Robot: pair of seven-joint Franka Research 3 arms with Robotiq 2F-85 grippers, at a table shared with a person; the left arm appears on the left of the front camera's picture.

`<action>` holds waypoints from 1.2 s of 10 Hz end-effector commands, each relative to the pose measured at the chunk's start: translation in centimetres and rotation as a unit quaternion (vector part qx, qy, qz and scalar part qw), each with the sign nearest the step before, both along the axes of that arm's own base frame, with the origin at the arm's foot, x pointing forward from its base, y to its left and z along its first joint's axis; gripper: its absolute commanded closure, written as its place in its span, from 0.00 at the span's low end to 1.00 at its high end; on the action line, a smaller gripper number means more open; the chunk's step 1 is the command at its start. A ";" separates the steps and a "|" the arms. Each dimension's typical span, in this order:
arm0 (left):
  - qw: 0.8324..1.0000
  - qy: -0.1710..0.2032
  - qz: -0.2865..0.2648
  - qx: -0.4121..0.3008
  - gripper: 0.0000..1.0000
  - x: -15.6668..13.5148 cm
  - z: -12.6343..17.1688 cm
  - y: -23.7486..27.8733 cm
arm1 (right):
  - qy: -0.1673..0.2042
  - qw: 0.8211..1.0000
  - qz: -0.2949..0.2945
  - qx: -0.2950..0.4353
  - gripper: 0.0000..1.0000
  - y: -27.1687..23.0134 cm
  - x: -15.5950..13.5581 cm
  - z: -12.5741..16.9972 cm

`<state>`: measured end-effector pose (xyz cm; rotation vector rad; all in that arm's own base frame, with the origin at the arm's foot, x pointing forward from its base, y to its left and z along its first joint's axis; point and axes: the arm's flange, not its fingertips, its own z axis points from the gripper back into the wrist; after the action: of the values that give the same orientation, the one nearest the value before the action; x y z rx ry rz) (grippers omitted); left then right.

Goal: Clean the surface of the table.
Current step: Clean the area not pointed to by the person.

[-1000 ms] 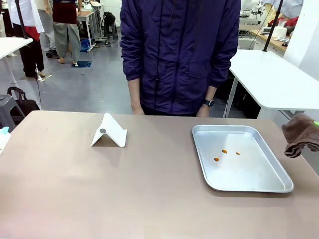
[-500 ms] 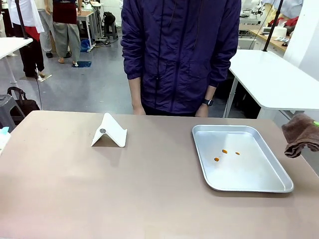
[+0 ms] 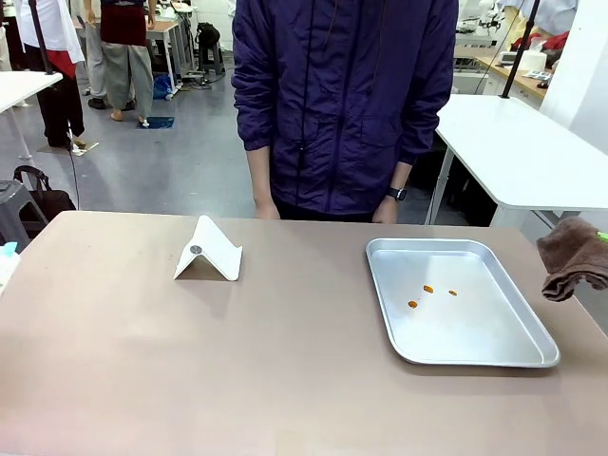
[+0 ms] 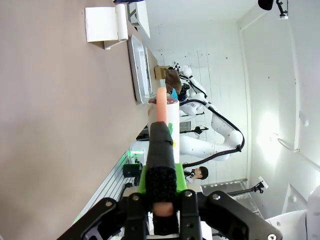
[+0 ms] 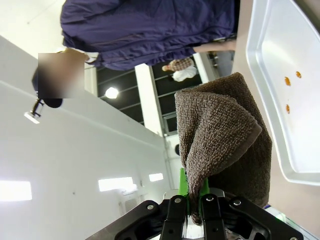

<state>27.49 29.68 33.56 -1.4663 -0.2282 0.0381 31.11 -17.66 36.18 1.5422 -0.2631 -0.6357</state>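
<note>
The table (image 3: 237,361) has a matte beige-brown top, which runs up the left side of the left wrist view (image 4: 60,110). My right gripper (image 5: 192,202) is shut on a brown towel (image 5: 220,135), which hangs at the table's right edge (image 3: 575,256) beside the tray. My left gripper (image 4: 161,131) is shut on a thin pink-orange handle (image 4: 161,102) with a white part at its far end; what the tool is I cannot tell.
A shallow silver tray (image 3: 494,332) lies at the right with three small orange crumbs (image 3: 427,289) in it. A white folded stand (image 3: 207,252) sits at the back left. A person in a dark purple jacket (image 3: 342,95) stands at the far edge, arms down.
</note>
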 end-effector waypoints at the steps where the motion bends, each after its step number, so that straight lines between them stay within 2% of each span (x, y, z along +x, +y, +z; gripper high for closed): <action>1: 1.000 0.005 0.003 -0.001 0.78 -0.2 0.7 0.0 | -0.013 0.995 0.055 -0.077 0.92 1.9 2.8 1.6; 2: 1.000 0.005 0.003 -0.001 0.78 -0.2 0.7 0.0 | -0.007 0.989 0.086 -0.118 0.92 2.7 4.4 1.7; 4: 1.000 0.005 0.003 -0.001 0.78 -0.2 0.7 0.0 | 0.017 0.976 0.086 -0.201 0.92 4.9 8.1 0.7; 7: 1.000 0.005 0.003 -0.001 0.78 -0.2 0.7 0.0 | 0.008 0.934 0.143 -0.328 0.92 8.0 11.7 -1.0; 9: 1.000 0.005 0.003 -0.001 0.78 -0.2 0.7 0.0 | 0.026 0.916 0.171 -0.363 0.92 9.0 13.2 -2.3; 12: 1.000 0.005 0.003 -0.001 0.78 -0.2 0.7 0.0 | 0.042 0.907 0.182 -0.377 0.92 11.3 14.9 -5.1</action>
<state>27.48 29.70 33.64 -1.4643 -0.2301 0.0371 44.97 -6.95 31.60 0.8003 -0.1110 -0.2568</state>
